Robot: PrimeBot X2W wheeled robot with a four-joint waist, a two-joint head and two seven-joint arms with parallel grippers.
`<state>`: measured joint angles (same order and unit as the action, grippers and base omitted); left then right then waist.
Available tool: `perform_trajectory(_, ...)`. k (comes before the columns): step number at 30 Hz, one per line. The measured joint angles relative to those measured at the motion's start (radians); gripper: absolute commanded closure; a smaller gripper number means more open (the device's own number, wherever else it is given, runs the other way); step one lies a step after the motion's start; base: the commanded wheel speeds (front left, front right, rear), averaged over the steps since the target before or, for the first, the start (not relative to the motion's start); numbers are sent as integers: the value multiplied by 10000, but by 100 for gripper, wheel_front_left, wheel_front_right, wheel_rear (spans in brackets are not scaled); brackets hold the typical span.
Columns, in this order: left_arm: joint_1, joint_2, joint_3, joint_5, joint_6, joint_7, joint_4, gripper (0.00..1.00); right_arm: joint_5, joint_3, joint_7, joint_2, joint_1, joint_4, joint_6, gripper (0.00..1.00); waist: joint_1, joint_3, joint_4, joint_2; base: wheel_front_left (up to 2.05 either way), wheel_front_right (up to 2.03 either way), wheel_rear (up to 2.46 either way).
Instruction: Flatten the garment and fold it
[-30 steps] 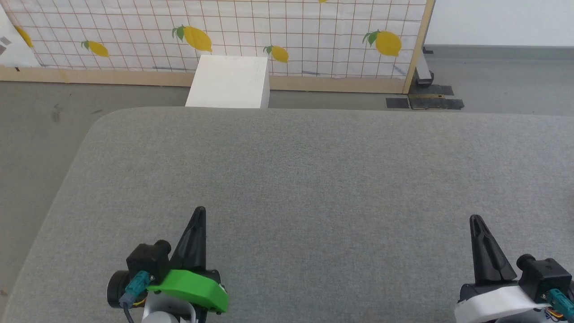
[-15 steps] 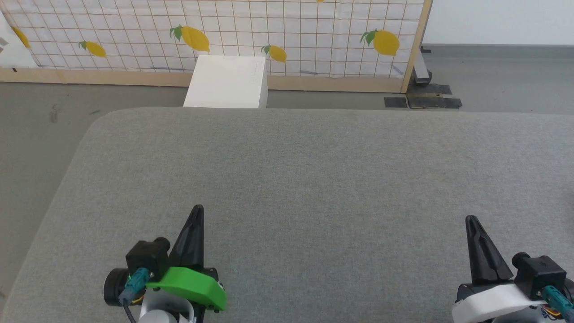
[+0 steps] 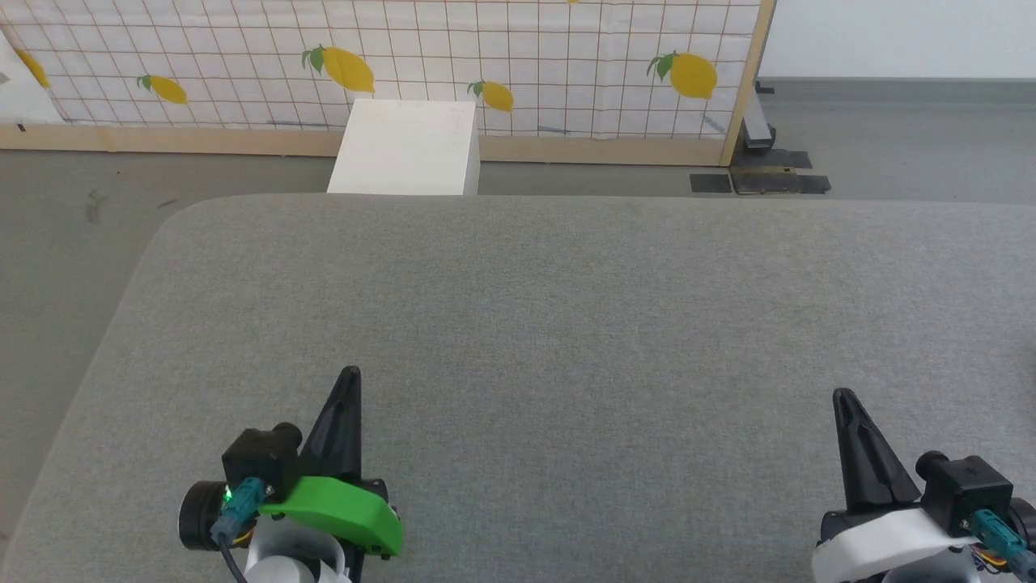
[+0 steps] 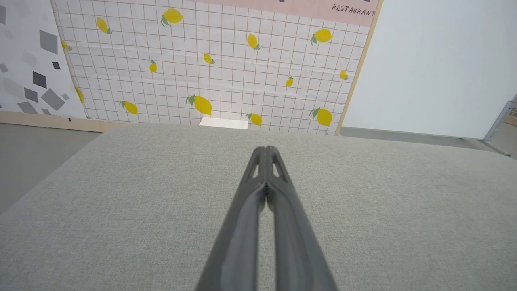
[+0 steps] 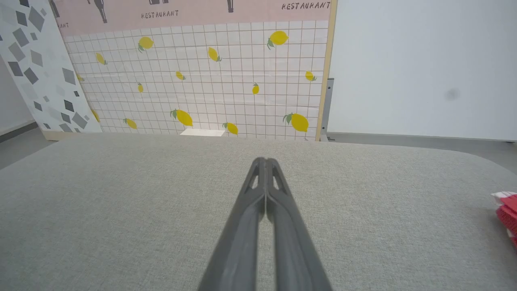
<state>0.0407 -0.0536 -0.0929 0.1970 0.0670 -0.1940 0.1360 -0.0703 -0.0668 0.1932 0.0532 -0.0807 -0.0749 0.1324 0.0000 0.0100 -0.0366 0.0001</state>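
— Since both pairs of jaws are pressed together and hold nothing, where do we begin with the garment [image 5: 507, 213]?

— We find it first. From the right wrist we see a scrap of red with a white edge. It lies on the grey padded surface [image 3: 566, 324], well off to the right of the right gripper [image 5: 265, 162], and the frame edge cuts it. We judge that to be the shorts.

— So the step in hand is the reach?

— Not yet. We should turn to the right until the whole cloth lies before the head camera. We part the right fingers before coming down and take a single layer at the waistband or a hem corner, not a bunched handful. The left gripper [image 3: 349, 379] can take the matching corner, so that we pull the cloth taut and lay it flat.

— What can't we make out?

— Most of it. Whether the garment lies crumpled or spread, which part faces us and where the waistband sits are all beyond the frame. From the head, the padded surface runs past the right edge, so we cannot tell how near its rim the cloth lies. Past the far edge, the white box [image 3: 405, 146] and the lemon-print screen [image 3: 526, 57] stand well apart from our work.
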Motion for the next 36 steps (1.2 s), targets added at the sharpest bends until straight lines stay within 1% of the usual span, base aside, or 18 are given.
perform_trajectory(2, -1, 0, 23, -86, -67, 71, -33, 100, 8, 15, -54, 0, 17, 13, 0, 100, 0, -2, 9, 0, 0, 0, 0)
perform_trajectory(36, -55, 2, 345, -771, -257, 740, -493, 100, 196, 251, -715, 0, 214, 267, 0, 100, 0, -38, 141, 0, 0, 0, 0)
